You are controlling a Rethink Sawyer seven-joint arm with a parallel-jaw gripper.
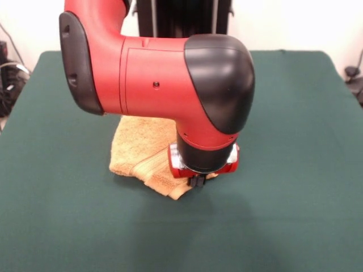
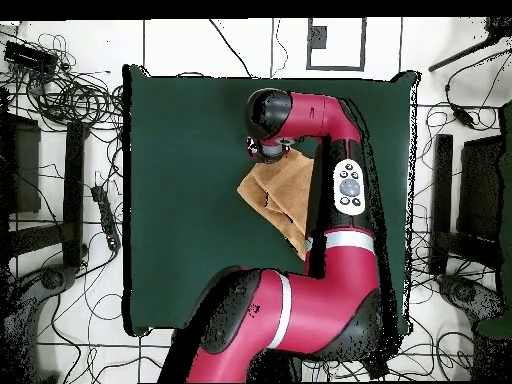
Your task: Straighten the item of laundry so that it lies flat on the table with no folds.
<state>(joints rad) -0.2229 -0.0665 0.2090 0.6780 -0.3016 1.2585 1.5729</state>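
A dark green table (image 1: 295, 170) fills the scene, cables strewn on the floor (image 2: 60, 100) around it. The red and black arm (image 1: 170, 79) bends at its elbow and drops its wrist straight down, the gripper (image 1: 197, 181) low over the near corner of the orange-tan towel (image 1: 139, 150). Its fingers are closed. The towel lies rumpled and folded near the table's middle

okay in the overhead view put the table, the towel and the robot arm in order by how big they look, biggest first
1. The table, largest by far.
2. The robot arm; it sits closer to the camera, which inflates it.
3. The towel, smallest, partly hidden under the arm.
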